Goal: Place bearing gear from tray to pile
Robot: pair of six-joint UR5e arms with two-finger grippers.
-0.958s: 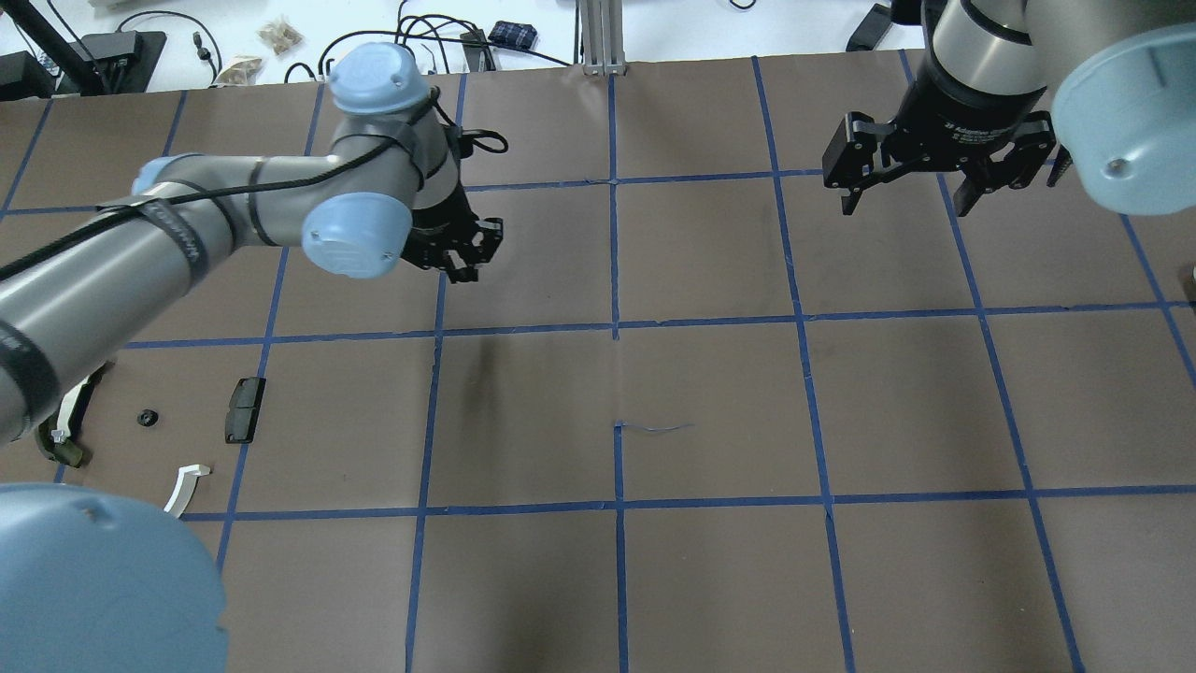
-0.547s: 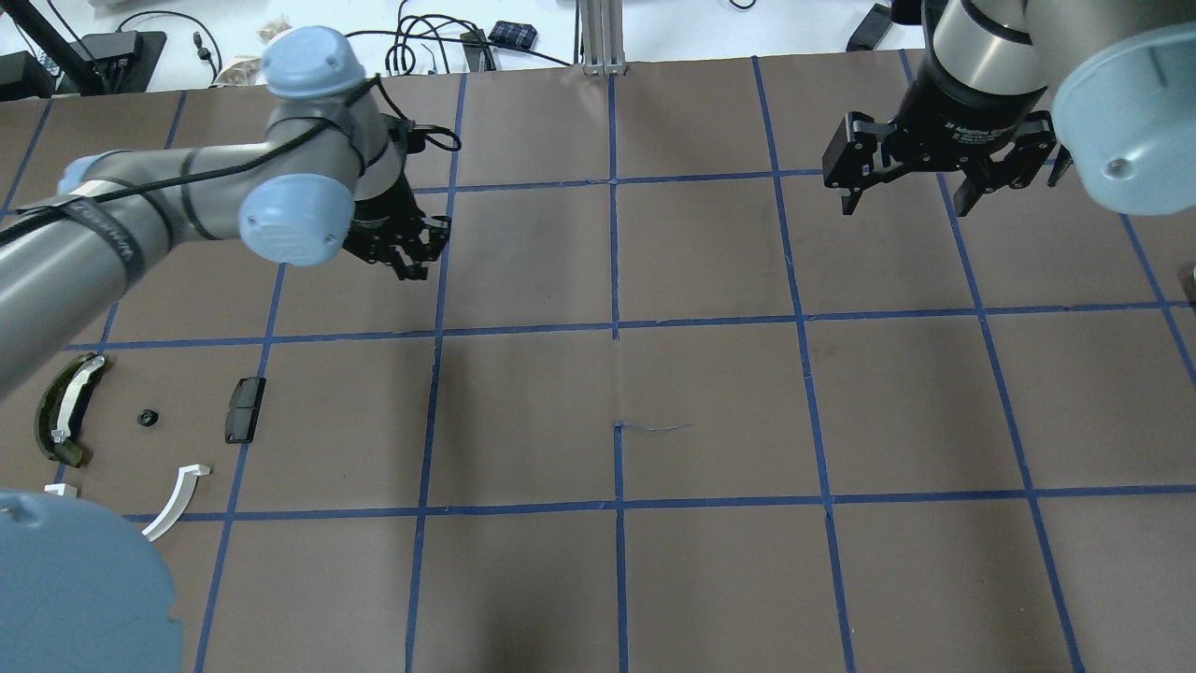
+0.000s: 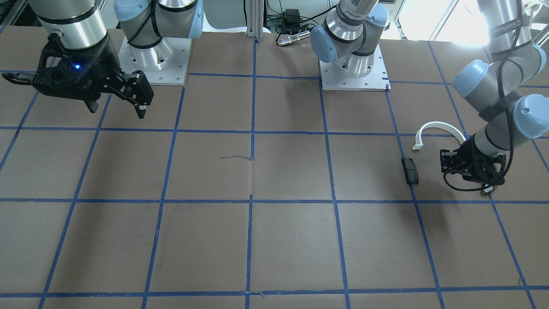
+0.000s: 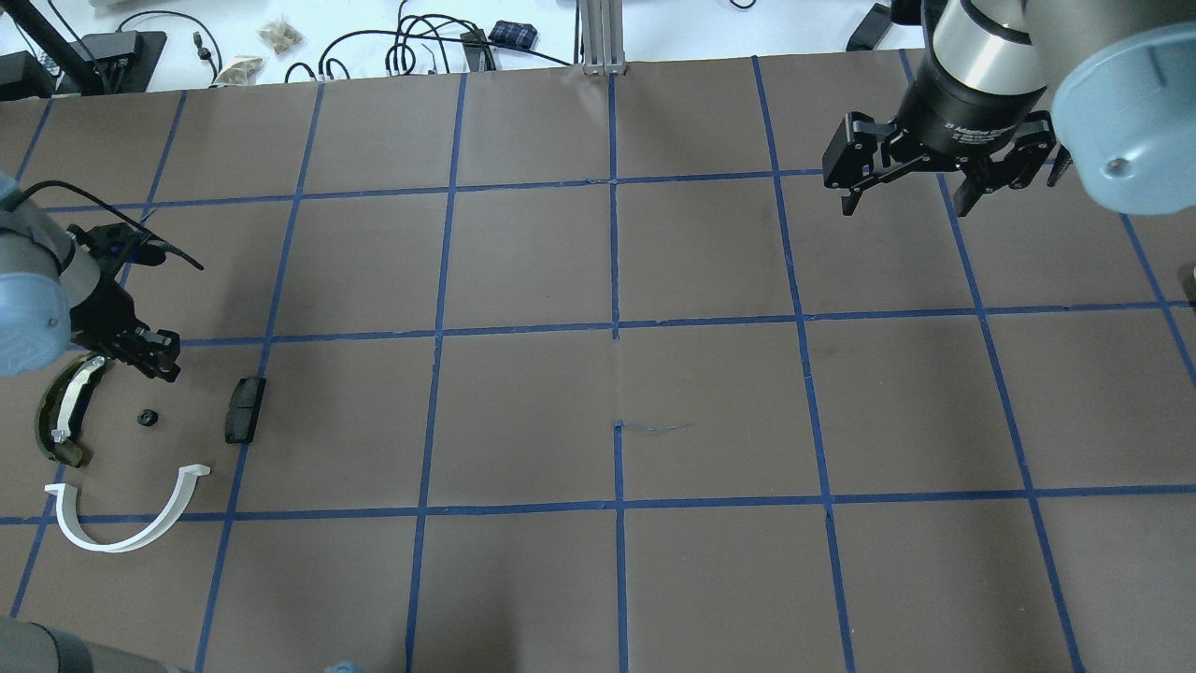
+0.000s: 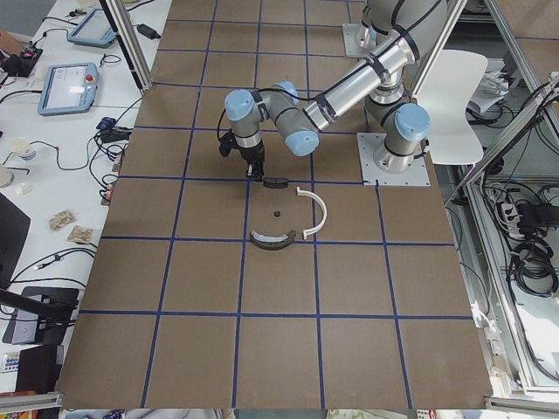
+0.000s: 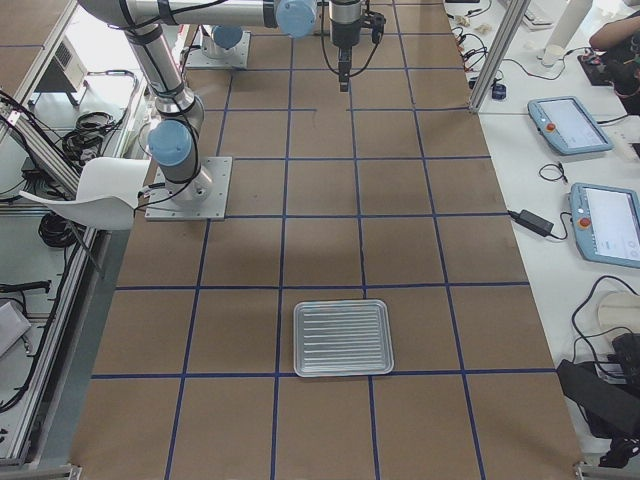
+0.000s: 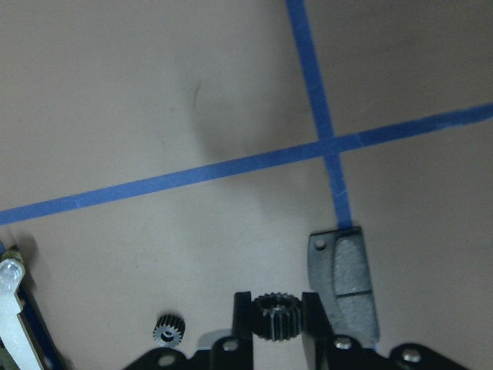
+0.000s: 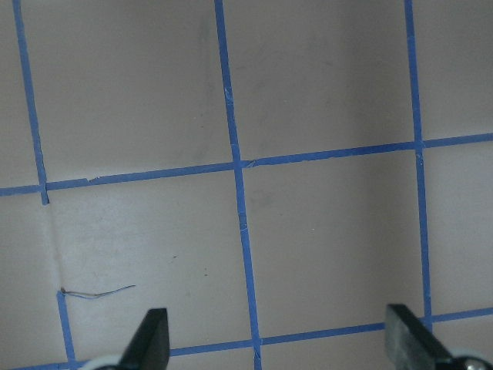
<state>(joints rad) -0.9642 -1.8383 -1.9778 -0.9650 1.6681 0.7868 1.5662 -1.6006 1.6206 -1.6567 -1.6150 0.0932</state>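
Note:
My left gripper (image 7: 276, 304) is shut on a small black bearing gear (image 7: 275, 320). It hangs over the pile at the table's left (image 4: 154, 360), also seen in the front view (image 3: 469, 169). In the pile lie a second small black gear (image 4: 146, 418), a black rectangular block (image 4: 245, 408), a dark olive curved piece with a white strip (image 4: 64, 411) and a white half-ring arc (image 4: 121, 528). The block (image 7: 344, 281) and the loose gear (image 7: 168, 330) lie just below the held gear. My right gripper (image 4: 904, 206) is open and empty, far right.
A ribbed metal tray (image 6: 342, 337) sits on the table toward the right end, seen only in the exterior right view. Blue tape lines grid the brown table top (image 4: 617, 374). Cables and small devices lie past the table's far edge (image 4: 420, 42).
My left arm has swung from the far middle of the table to the left and nearer, and now hangs over the pile. The right arm has not moved.

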